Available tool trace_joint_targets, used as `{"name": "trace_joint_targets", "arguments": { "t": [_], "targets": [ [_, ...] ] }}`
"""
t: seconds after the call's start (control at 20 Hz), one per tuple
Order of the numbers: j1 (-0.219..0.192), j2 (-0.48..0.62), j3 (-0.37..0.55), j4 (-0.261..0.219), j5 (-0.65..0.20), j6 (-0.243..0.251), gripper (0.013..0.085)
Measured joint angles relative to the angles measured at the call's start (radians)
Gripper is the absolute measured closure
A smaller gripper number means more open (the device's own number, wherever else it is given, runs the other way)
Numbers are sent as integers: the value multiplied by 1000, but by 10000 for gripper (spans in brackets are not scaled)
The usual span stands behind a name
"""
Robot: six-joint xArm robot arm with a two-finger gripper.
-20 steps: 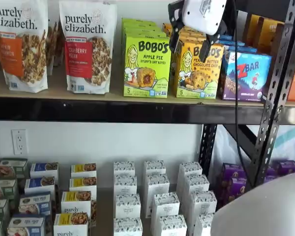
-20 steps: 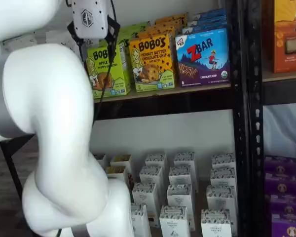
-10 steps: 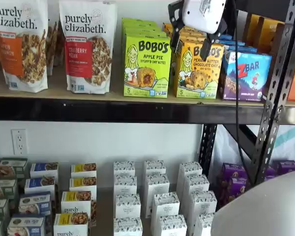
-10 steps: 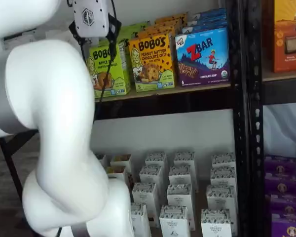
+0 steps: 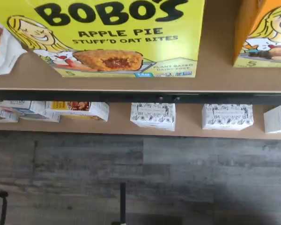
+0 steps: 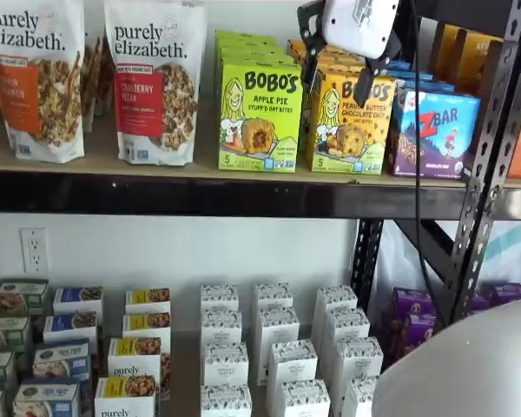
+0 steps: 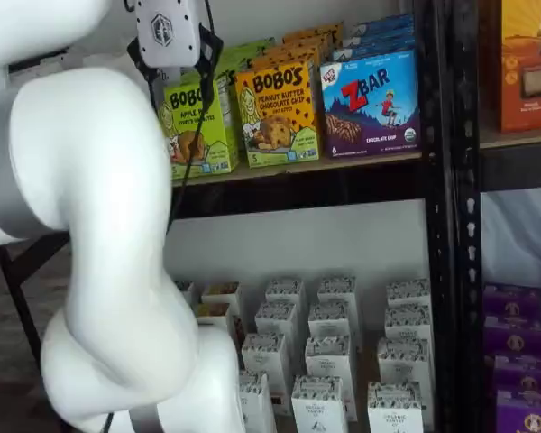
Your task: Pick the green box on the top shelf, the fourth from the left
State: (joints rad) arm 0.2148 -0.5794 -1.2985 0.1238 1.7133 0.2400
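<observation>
The green box [image 6: 259, 117] is a lime Bobo's Apple Pie carton standing upright at the front of the top shelf [image 6: 200, 195], and it also shows in the other shelf view as green box [image 7: 198, 126]. In the wrist view the green box [image 5: 117, 33] shows close up at the top of the frame, on the top shelf [image 5: 215, 82]. My gripper [image 6: 337, 76] hangs in front of the cartons at their upper half, with its black fingers [image 6: 365, 87] spread and nothing between them. From the other side the gripper [image 7: 176, 77] lines up with the green box's top, clear of it.
A yellow-orange Bobo's carton [image 6: 352, 122] stands right of the green box, then a blue Zbar box [image 6: 434, 130]. Granola bags [image 6: 156, 82] stand to its left. A black perforated upright [image 6: 486, 165] rises at the right. White cartons [image 6: 273, 347] fill the lower shelf. The arm's white links [image 7: 90, 225] cover part of one view.
The gripper has edged slightly upward in front of the cartons, and the arm's big white link has risen a little. The jaws stay spread and the boxes have not moved.
</observation>
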Motion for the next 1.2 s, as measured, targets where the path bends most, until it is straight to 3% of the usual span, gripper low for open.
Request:
{"name": "trace_joint_targets", "arguments": {
  "t": [0.35,0.65,1.2],
  "targets": [
    [35,-5,21,-9,-63,24,130],
    [106,15,15,-68,-106,84,130],
    [164,86,-36,-75,-167,135,130]
  ]
}}
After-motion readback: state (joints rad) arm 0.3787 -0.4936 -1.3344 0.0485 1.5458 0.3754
